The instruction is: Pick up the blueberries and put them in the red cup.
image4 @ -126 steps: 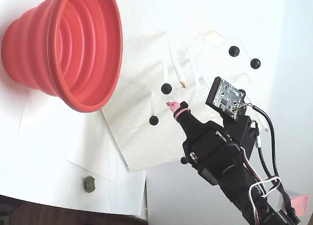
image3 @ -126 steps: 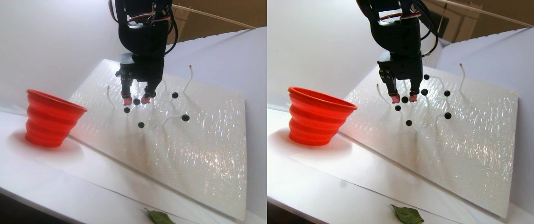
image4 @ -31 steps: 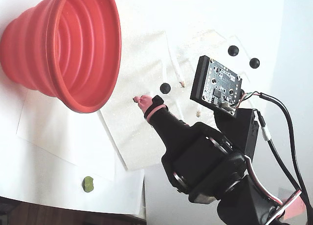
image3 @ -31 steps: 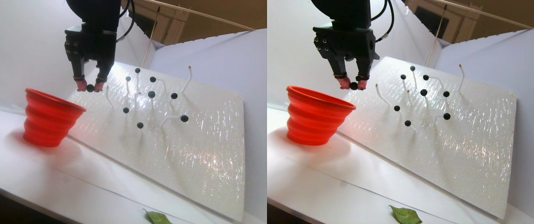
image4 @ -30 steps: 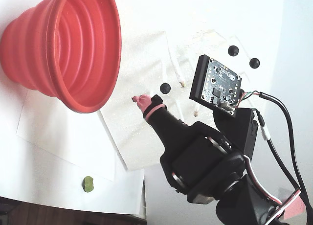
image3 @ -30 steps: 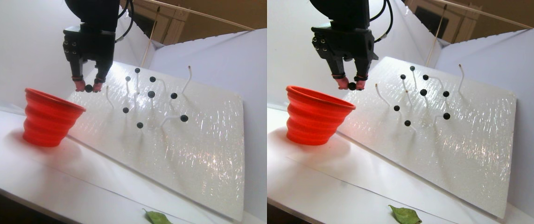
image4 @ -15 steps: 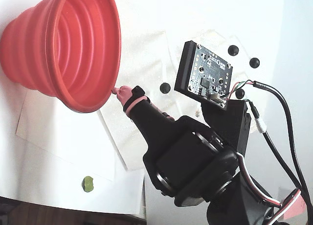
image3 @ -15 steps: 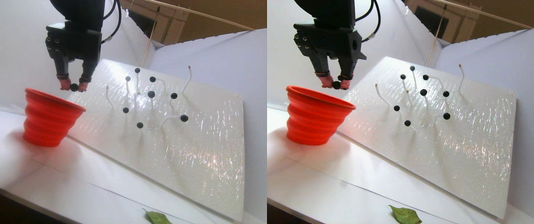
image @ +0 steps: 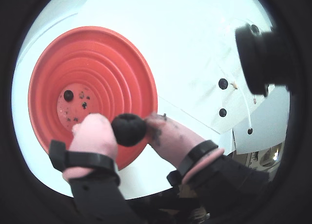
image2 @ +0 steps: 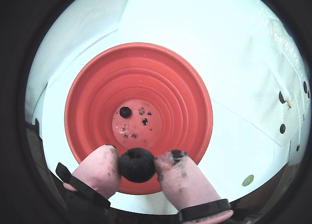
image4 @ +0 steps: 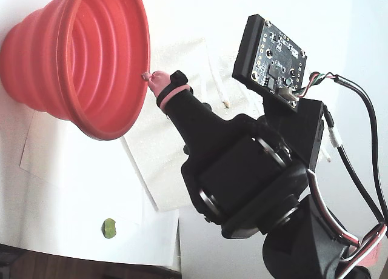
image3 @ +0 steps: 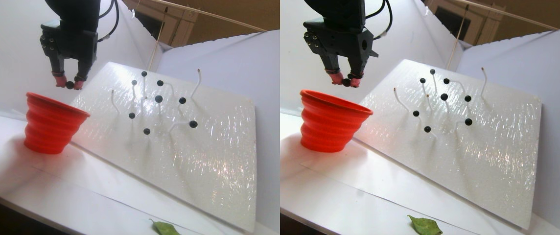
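The claw (image2: 138, 165) is pinching one blueberry (image2: 137, 164) between its pink fingertips (image2: 101, 168), right above the near rim of the red cup (image2: 92, 107). Another berry (image2: 125, 112) sits on the cup's floor, while the other blueberries (image3: 158, 98) are on the slanted white board (image3: 201, 152).

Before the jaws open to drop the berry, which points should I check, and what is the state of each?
1. Berry held: the berry sits between the two pink fingertips of the gripper. Ok.
2. Berry over the cup opening: in both wrist views it hangs over the near rim of the cup, not the centre. Not ok.
3. Gripper clear above the rim: the stereo pair view shows a gap. Ok.
4. Cup upright: ok.
5. Room in the cup: one berry and small specks lie on the bottom. Ok.
6. Berries left on the board: several, on white stalks. Ok.
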